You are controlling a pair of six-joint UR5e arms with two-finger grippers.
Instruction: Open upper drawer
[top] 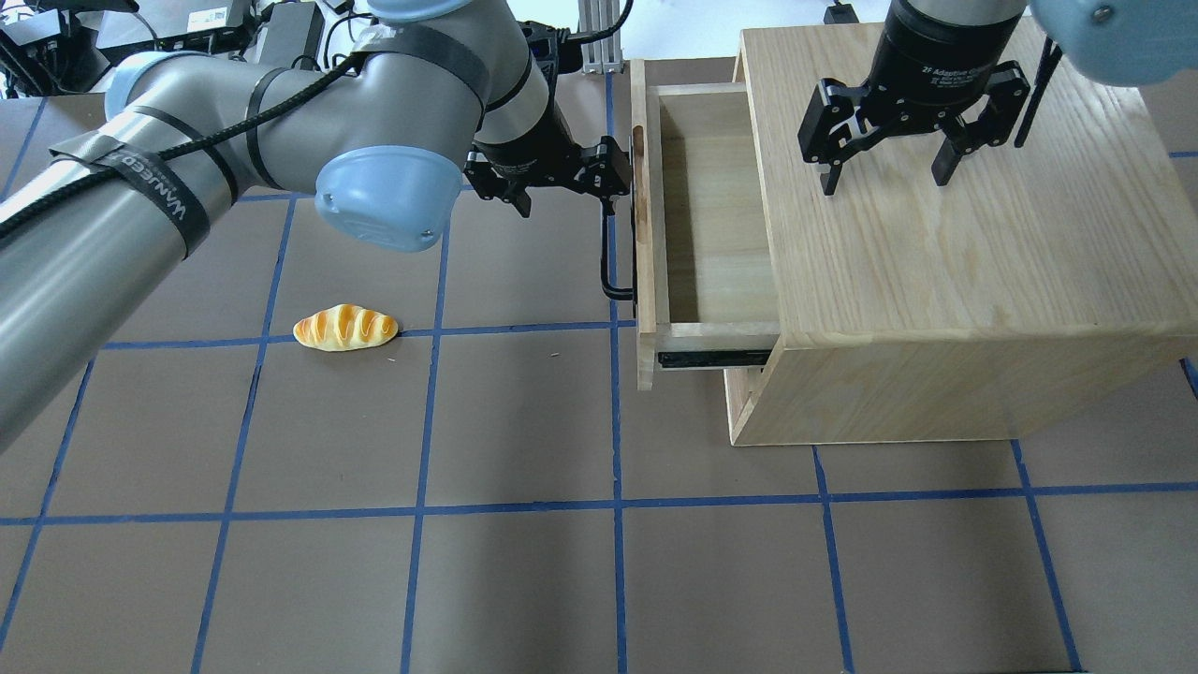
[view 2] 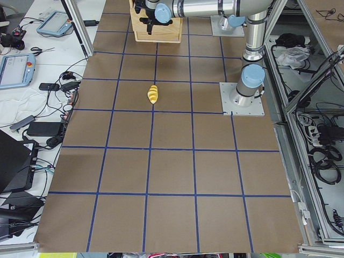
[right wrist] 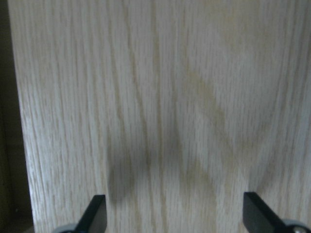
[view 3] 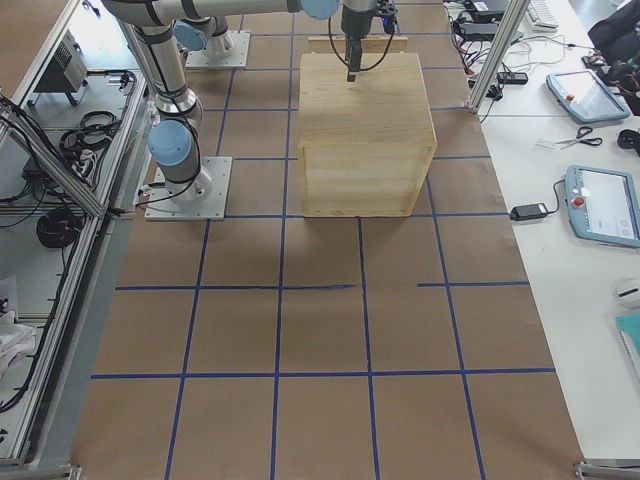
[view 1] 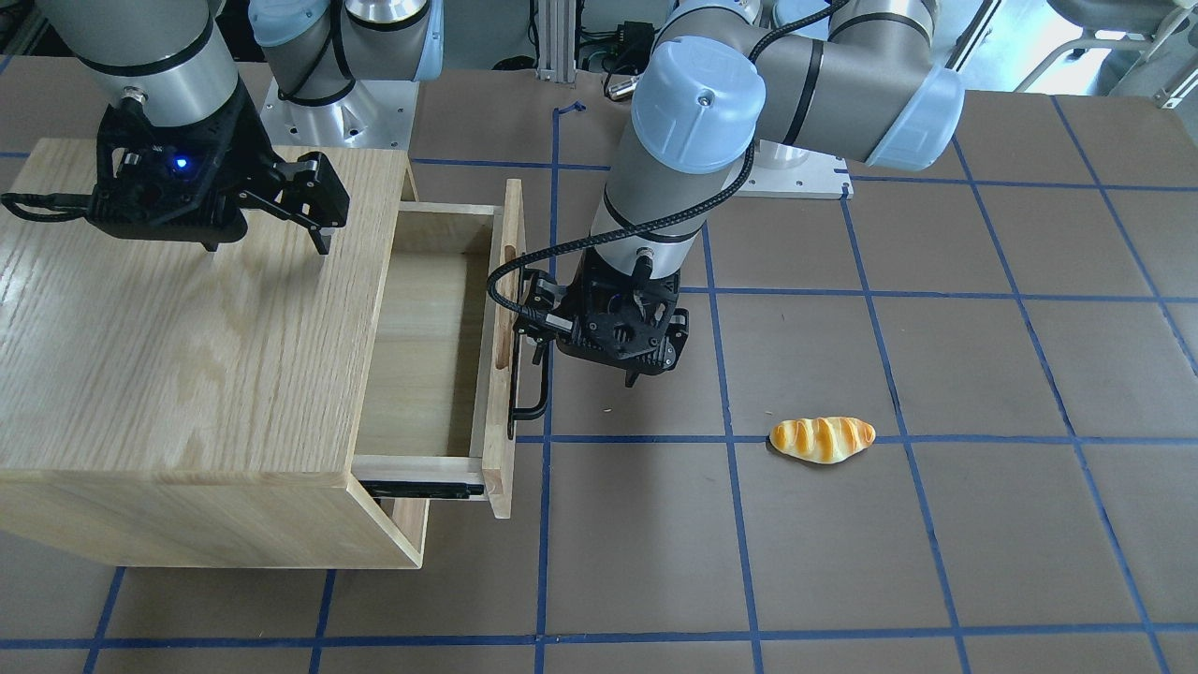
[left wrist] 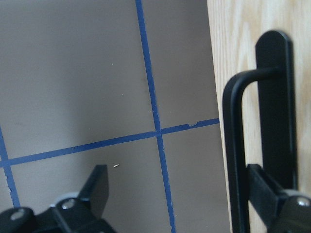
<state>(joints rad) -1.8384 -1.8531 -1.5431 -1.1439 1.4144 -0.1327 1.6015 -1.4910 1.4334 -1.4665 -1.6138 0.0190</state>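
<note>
The upper drawer (view 1: 421, 346) is pulled well out of the oak cabinet (view 1: 168, 328). Its pale tray (top: 716, 206) is empty and a black side rail shows. The black bar handle (top: 608, 253) sits on the front panel (top: 642, 234). My left gripper (top: 564, 201) is open at the handle. In the left wrist view the handle bar (left wrist: 233, 145) runs between the spread fingers, close to the right one (left wrist: 265, 187). My right gripper (top: 884, 178) is open and empty just above the cabinet top (right wrist: 160, 97).
A toy bread roll (top: 344, 328) lies on the brown mat left of the drawer, on a blue tape line. The cabinet stands at the right end of the table in the overhead view.
</note>
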